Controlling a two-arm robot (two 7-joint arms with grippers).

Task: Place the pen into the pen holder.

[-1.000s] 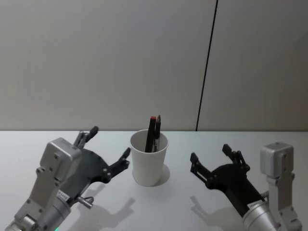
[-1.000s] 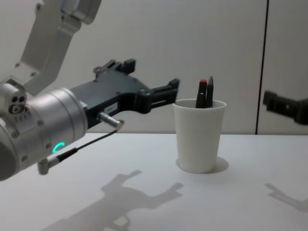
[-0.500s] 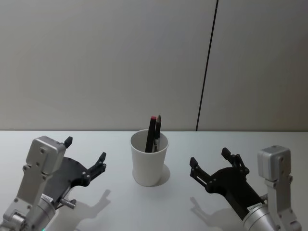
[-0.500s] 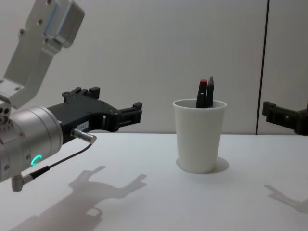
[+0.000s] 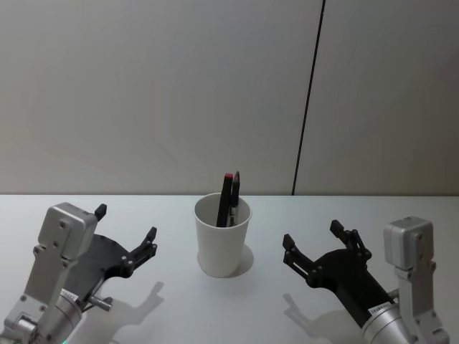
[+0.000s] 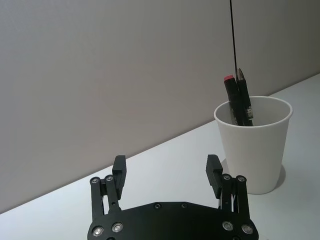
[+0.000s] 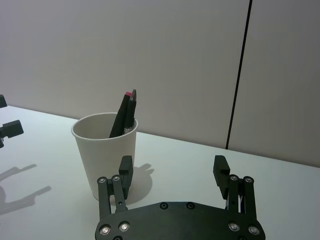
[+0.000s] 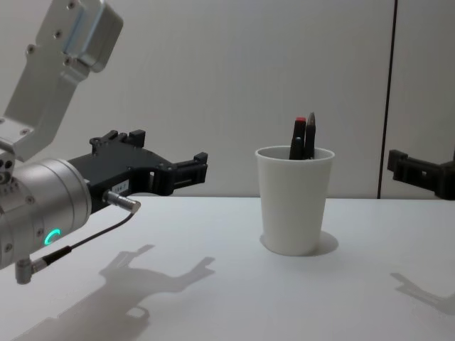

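Since a second ago the left gripper (image 5: 125, 235) has drawn back from the cup (image 5: 223, 242) and now hangs well to its left, fingers spread wide and empty. On the other side, the right gripper (image 5: 313, 244) hovers unchanged, also wide and empty. Both pens (image 5: 230, 198) stand leaning inside the cup, upright on the table (image 5: 258, 287).

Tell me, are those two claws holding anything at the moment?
Nothing. The left gripper and the right gripper both have open, empty jaws. The pen stands in the pen holder.
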